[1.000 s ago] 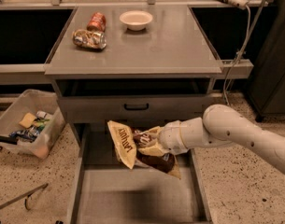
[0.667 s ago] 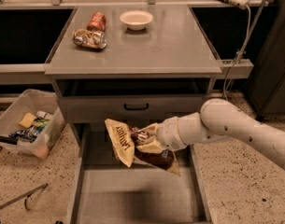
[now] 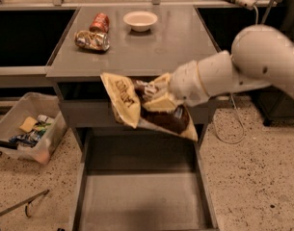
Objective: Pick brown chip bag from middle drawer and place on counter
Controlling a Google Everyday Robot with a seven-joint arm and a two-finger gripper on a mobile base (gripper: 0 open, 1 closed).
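Observation:
The brown chip bag [image 3: 137, 105], dark brown with cream-yellow edges, hangs in the air in front of the cabinet, just below the counter's front edge. My gripper [image 3: 158, 97] is shut on the bag's upper part, and the white arm reaches in from the right. The middle drawer [image 3: 141, 196] is pulled open below, its grey floor bare. The counter [image 3: 175, 42] is the grey top of the cabinet, just behind and above the bag.
On the counter stand a crushed silver can [image 3: 92, 40], a red can [image 3: 100, 21] and a white bowl [image 3: 140, 20] toward the back. A clear bin [image 3: 26, 129] of odds and ends sits on the speckled floor at left. A cable hangs at right.
My gripper has lifted the bag up out of the drawer to about counter-edge height. The view has not moved.

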